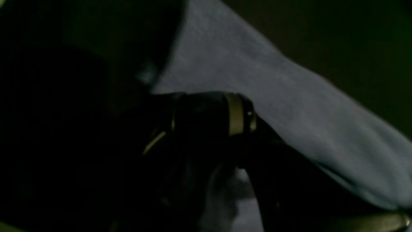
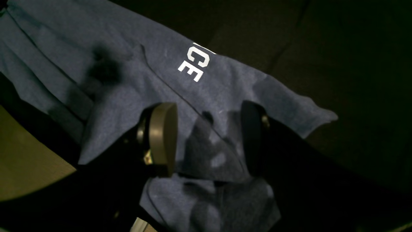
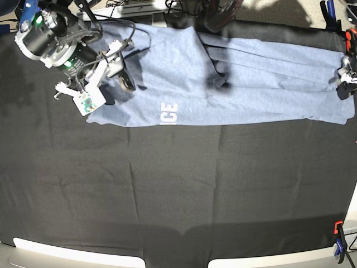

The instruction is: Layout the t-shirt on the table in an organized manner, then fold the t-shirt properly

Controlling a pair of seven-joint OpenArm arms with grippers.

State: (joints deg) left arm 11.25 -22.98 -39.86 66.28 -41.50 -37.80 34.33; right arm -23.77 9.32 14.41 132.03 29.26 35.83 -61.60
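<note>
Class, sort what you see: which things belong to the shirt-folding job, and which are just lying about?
Job: t-shirt, table, right gripper, left gripper.
Lying about: clamp at the table's edge, cables behind the table.

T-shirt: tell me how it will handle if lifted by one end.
The t-shirt is thin cloth lying in long creases, so it would likely sag and drape, not hold shape. Stretched across the table, its far end would probably drag. It looks light.

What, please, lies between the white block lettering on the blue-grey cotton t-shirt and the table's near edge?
Only bare wrinkled black cloth lies between the lettering on the blue-grey t-shirt and the near edge, as the base view shows.
</note>
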